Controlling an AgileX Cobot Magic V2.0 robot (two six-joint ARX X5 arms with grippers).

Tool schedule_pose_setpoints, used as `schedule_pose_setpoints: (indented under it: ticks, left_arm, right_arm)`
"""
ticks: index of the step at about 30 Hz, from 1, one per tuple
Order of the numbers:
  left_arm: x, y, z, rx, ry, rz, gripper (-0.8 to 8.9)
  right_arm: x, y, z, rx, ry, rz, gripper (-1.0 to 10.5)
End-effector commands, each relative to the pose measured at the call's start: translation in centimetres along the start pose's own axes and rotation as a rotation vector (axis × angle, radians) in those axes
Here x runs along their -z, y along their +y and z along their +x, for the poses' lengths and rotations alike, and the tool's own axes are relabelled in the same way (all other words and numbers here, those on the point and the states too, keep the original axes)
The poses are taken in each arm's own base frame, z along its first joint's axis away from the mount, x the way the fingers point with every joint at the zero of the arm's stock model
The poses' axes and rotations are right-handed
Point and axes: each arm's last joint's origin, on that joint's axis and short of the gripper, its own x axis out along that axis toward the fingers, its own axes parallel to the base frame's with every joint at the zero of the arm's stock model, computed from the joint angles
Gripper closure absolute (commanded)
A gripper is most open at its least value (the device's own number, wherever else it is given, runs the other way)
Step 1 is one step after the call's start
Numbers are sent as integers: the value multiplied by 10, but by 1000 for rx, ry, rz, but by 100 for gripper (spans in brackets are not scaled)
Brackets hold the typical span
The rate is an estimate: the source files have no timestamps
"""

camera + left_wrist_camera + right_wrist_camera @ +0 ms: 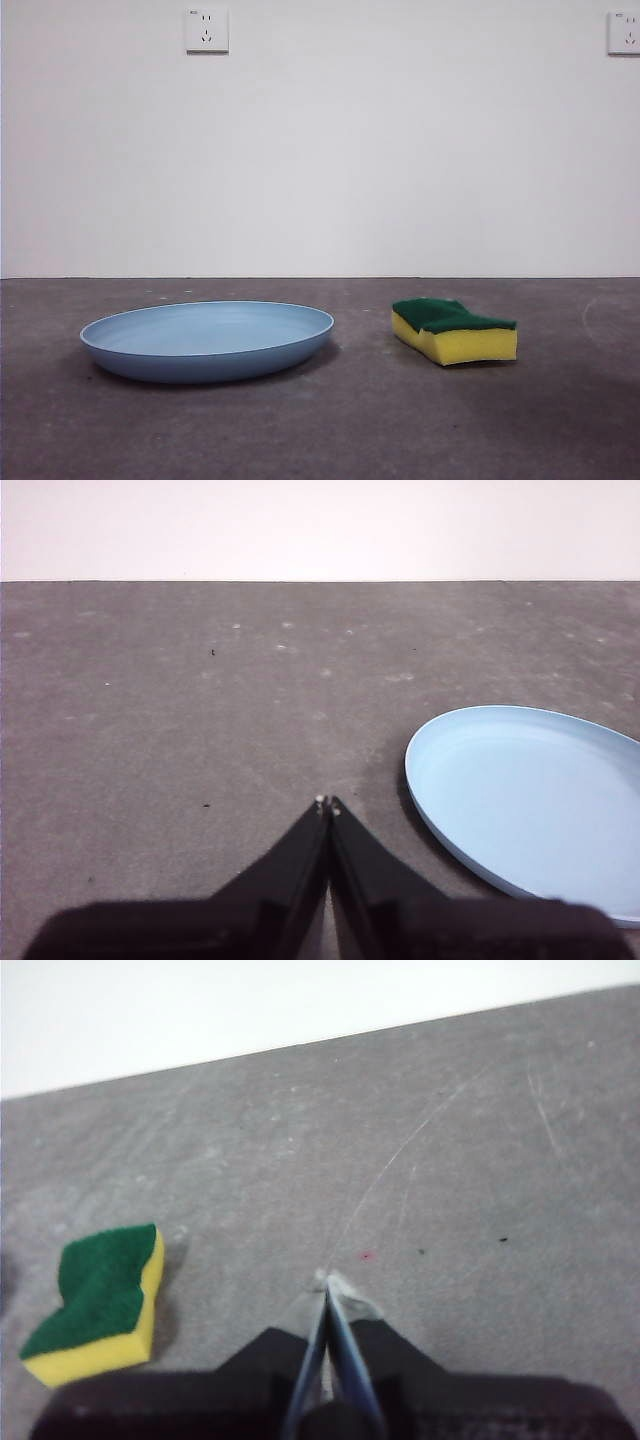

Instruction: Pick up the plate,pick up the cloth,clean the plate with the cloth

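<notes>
Nothing has been picked up yet: both task things lie flat on the gray table (330,430), and no arm shows in the front view.

In that view the plate (208,340) sits in the lower left of the frame, right way up and resting on its base. The sponge (456,331) lies to the right of centre, green side up, near the plate but clearly apart from it. Two wall sockets (206,29) sit at the top of the frame, far behind.

The left gripper (327,804) has its black jaws pressed together, tips meeting, and holds nothing. In its wrist view the plate (535,805) fills the lower right, its near rim just beside the jaw tips and off to one side rather than straight ahead. The right gripper (328,1282) is likewise closed to a thin line and empty. In its view the sponge (98,1300) lies at the lower left of the frame, well off the jaws' line, with its long axis running roughly parallel to them.

So each arm is nearer its own thing (plate to the left arm, sponge to the right). The first move likely calls for the left jaws to open and swing across toward the plate's rim, since a shallow rim lying that low gives little to pinch and could slip.
</notes>
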Motion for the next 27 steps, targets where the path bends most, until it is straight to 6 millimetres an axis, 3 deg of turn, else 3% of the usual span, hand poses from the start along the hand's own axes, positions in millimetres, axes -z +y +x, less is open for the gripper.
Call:
schedule_pose_setpoints:
  ticks: [1, 6, 11, 20, 27]
  left_arm:
    - [4, 0, 1, 3, 7, -18, 817]
    - [3, 0, 1, 10, 10, -119, 819]
    - [-9, -2, -6, 29, 56, -176, 819]
    - [-68, -6, -21, 28, 65, -179, 819]
    - [-117, -8, -5, 72, 163, -185, 819]
  right_arm:
    - [2, 0, 1, -2, 0, 83, 946]
    - [0, 1, 0, -20, -4, 170, 951]
    - [-17, 5, -4, -65, -13, 241, 957]
    - [-76, 16, -5, -77, 88, 213, 957]
    - [-125, 29, 17, -220, 228, 126, 957]
